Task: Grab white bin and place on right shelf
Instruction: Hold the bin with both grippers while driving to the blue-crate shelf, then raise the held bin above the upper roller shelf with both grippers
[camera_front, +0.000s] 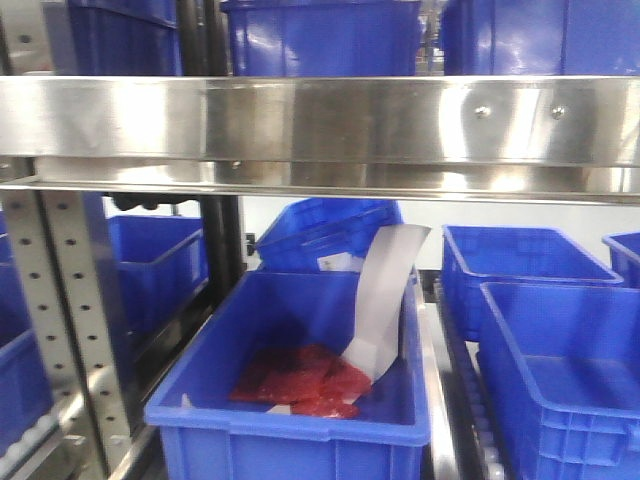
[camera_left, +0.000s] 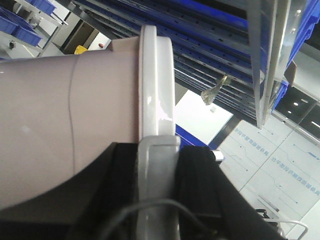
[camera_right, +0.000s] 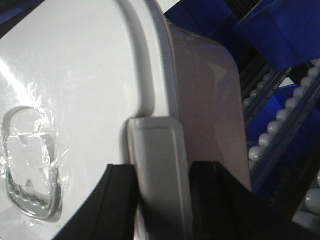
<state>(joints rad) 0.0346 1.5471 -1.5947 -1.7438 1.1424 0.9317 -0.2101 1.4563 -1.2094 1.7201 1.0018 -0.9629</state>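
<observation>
The white bin (camera_left: 60, 115) fills the left wrist view: pale pinkish wall on the left, white lid rim down the middle. My left gripper (camera_left: 157, 150) is shut on the bin's lid clip, a black finger (camera_left: 125, 170) on each side of it. In the right wrist view the white bin (camera_right: 75, 65) shows its glossy lid on the left and its pinkish body on the right. My right gripper (camera_right: 160, 172) is shut on the clip at that end. The right shelf (camera_front: 320, 120) spans the front view as a shiny steel rail with bolts. Neither the bin nor the grippers appear in the front view.
Below the rail a blue bin (camera_front: 300, 420) holds red packets (camera_front: 300, 380) and a white paper strip (camera_front: 385, 290). More blue bins (camera_front: 560, 370) sit to the right and on the upper level (camera_front: 320, 35). A perforated upright (camera_front: 70, 320) stands at left. Roller tracks (camera_right: 280, 115) run beside the bin.
</observation>
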